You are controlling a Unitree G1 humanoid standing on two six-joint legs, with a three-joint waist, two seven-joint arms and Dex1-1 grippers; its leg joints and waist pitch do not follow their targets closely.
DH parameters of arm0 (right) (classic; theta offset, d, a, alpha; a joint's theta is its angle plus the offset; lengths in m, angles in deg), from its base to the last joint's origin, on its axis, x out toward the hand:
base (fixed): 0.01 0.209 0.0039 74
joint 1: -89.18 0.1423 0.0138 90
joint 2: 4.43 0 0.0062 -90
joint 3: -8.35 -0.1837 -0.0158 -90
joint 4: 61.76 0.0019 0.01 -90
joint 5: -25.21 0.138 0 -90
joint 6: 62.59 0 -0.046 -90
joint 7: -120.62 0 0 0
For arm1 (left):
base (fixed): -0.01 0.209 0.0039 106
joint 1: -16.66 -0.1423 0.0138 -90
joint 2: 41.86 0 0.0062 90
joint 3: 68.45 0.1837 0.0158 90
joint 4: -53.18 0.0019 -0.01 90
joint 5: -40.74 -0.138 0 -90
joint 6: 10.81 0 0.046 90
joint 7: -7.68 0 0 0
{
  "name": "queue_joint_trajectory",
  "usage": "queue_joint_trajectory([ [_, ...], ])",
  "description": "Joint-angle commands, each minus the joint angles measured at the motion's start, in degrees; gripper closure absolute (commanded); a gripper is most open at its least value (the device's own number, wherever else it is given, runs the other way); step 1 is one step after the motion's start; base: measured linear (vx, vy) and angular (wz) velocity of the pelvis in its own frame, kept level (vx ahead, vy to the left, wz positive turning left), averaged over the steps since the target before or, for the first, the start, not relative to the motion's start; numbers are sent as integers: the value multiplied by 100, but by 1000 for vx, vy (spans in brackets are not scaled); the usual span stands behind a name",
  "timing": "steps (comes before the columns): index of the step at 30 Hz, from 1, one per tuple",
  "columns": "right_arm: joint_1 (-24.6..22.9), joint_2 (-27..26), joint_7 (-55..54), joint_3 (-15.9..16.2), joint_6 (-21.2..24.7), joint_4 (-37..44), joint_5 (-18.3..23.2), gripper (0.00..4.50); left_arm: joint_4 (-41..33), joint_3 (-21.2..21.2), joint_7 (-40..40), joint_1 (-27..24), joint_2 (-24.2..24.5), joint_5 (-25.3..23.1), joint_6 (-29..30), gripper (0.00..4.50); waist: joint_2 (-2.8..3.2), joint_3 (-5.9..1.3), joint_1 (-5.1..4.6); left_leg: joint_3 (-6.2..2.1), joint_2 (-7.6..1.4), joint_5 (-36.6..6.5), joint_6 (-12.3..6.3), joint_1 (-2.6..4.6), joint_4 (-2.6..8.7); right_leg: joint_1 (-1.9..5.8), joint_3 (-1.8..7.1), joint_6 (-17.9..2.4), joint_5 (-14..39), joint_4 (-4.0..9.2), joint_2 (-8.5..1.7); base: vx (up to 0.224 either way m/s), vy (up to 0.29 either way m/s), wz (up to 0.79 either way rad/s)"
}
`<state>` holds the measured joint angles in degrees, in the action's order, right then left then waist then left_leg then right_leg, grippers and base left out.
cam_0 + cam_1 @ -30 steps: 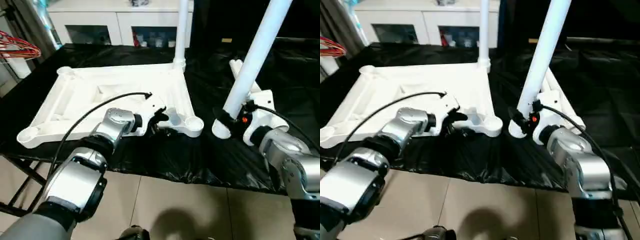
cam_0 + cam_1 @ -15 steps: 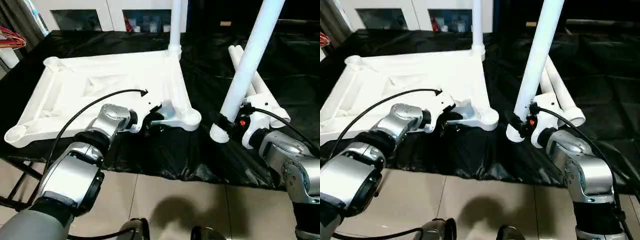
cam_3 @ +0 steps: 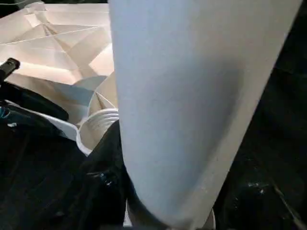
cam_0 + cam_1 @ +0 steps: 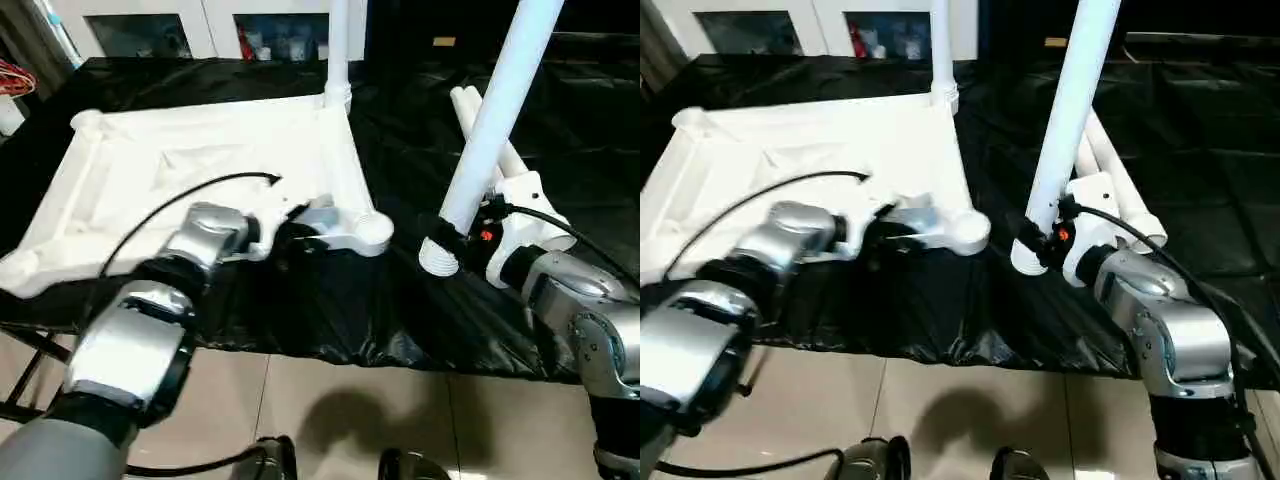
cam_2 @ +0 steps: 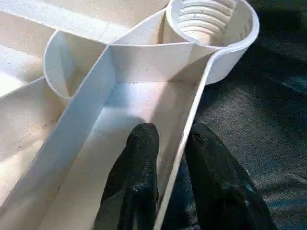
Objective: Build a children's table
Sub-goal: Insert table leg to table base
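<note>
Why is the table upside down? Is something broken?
Nothing looks broken. The white plastic table top lies ribbed side up on the black cloth so legs can go in. One white round leg already stands in a far corner socket. The right hand holds another long white leg tilted, beside the empty near corner socket.

Our left gripper (image 4: 878, 232) sits at the upturned table top's (image 4: 810, 165) near rim beside a corner socket (image 4: 967, 229). Our right gripper (image 4: 1037, 243) clasps a tilted leg (image 4: 1068, 120) near its lower end.

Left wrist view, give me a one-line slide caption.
Left gripper pinching the rim wall of the upturned table top, just short of its threaded corner socket.
</note>
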<state>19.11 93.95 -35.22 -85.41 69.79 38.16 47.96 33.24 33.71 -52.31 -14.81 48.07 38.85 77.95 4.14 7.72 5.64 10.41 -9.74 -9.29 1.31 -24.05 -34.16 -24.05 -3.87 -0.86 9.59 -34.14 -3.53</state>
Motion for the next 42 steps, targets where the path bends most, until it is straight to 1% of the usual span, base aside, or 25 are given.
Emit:
queue_joint_trajectory([
  [1,91,41,62,64,5,-22,-10,260,-152,-147,-74,5,74,62,-91,367,-135,-507,10,-173,-372,-513,-551,214,387,342,306,-1575,414,283,-602,0,0,0],
  [2,113,44,91,78,-11,-58,-24,260,-168,-167,-173,-3,89,66,-103,337,-146,-521,7,-167,-364,-433,-595,210,379,351,304,-1613,280,268,-604,0,0,0],
  [3,121,46,100,84,-17,-69,-29,260,-172,-166,-179,-4,93,56,-111,319,-146,-521,7,-167,-364,-433,-595,210,379,351,304,-1613,280,268,-604,0,0,0],
  [4,141,52,122,98,-29,-95,-41,260,-169,-170,-200,-2,95,45,-110,319,-154,-521,9,-153,-350,-395,-641,199,363,355,308,-1649,199,266,-612,0,0,0],
  [5,149,51,131,105,-35,-106,-47,260,-166,-168,-217,-3,98,39,-124,308,-149,-524,21,-152,-347,-377,-664,196,360,361,306,-1642,210,269,-613,0,0,0],
  [8,155,58,144,115,-38,-107,-53,260,-175,-143,-184,-8,111,1,-201,301,-148,-524,33,-151,-359,-428,-653,203,361,355,307,-1621,330,277,-608,0,0,0],
  [9,156,61,152,118,-41,-107,-56,260,-179,-136,-171,-11,117,-14,-237,274,-143,-528,35,-153,-366,-465,-634,208,366,355,305,-1608,403,282,-607,0,0,0],
  [12,167,72,179,122,-49,-115,-63,260,-176,-130,-251,-6,149,-28,-253,268,-130,-549,43,-149,-365,-484,-590,216,362,354,307,-1604,429,279,-603,0,0,0],
  [15,182,90,205,117,-70,-145,-67,260,-176,-101,-379,8,203,-76,-252,268,-129,-561,50,-152,-366,-413,-585,213,356,358,308,-1622,306,258,-596,0,0,0],
  [17,191,87,224,118,-93,-168,-81,260,-173,-81,-450,3,249,-153,-302,268,-120,-586,70,-152,-362,-315,-630,206,338,366,305,-1649,130,227,-596,0,0,0],
  [21,192,69,237,118,-104,-170,-100,260,-136,-8,-334,-20,295,-281,-421,268,-113,-599,95,-151,-365,-277,-657,207,322,365,304,-1671,43,215,-594,0,0,0],
  [25,182,71,250,119,-113,-159,-96,260,-85,52,-295,-37,314,-372,-462,268,-116,-594,105,-150,-365,-347,-626,207,322,362,306,-1669,127,222,-599,0,0,0],
  [27,183,71,254,119,-117,-165,-102,260,-77,37,-315,-34,310,-372,-450,268,-106,-594,117,-150,-367,-409,-573,210,323,361,306,-1665,232,228,-599,0,0,0],
  [29,185,69,264,117,-122,-171,-111,260,-56,10,-324,-31,306,-402,-447,305,-106,-592,121,-150,-368,-486,-523,220,327,354,307,-1651,342,239,-596,0,0,0],
  [31,189,65,267,115,-125,-174,-113,260,-36,-8,-324,-28,303,-420,-442,308,-110,-590,119,-149,-364,-507,-503,214,324,356,310,-1652,355,241,-599,0,0,0],
  [33,195,57,265,116,-130,-180,-113,260,-22,-16,-329,-27,302,-420,-427,336,-114,-595,121,-150,-357,-501,-488,208,321,366,311,-1641,370,239,-604,0,0,0],
  [34,200,52,267,120,-138,-188,-115,260,-14,-18,-339,-25,304,-417,-416,348,-116,-598,124,-151,-356,-481,-497,205,318,366,310,-1635,359,238,-603,0,0,0],
  [37,210,45,273,128,-148,-202,-117,260,-15,-38,-402,-25,301,-389,-384,357,-110,-612,126,-154,-357,-401,-532,205,311,364,304,-1643,252,217,-596,0,0,0],
  [40,213,43,281,135,-154,-212,-123,260,-30,-39,-508,-34,283,-390,-356,392,-109,-626,127,-153,-349,-304,-596,196,294,369,301,-1685,63,192,-591,0,0,0],
  [41,212,41,287,139,-156,-213,-130,260,-32,-19,-531,-41,279,-414,-351,394,-103,-623,130,-153,-349,-318,-600,195,297,369,299,-1686,78,198,-593,0,0,0],
  [42,211,39,291,143,-158,-215,-135,260,-30,-6,-538,-44,278,-430,-350,395,-112,-625,135,-149,-347,-326,-603,197,295,373,301,-1686,86,201,-597,0,0,0],
])
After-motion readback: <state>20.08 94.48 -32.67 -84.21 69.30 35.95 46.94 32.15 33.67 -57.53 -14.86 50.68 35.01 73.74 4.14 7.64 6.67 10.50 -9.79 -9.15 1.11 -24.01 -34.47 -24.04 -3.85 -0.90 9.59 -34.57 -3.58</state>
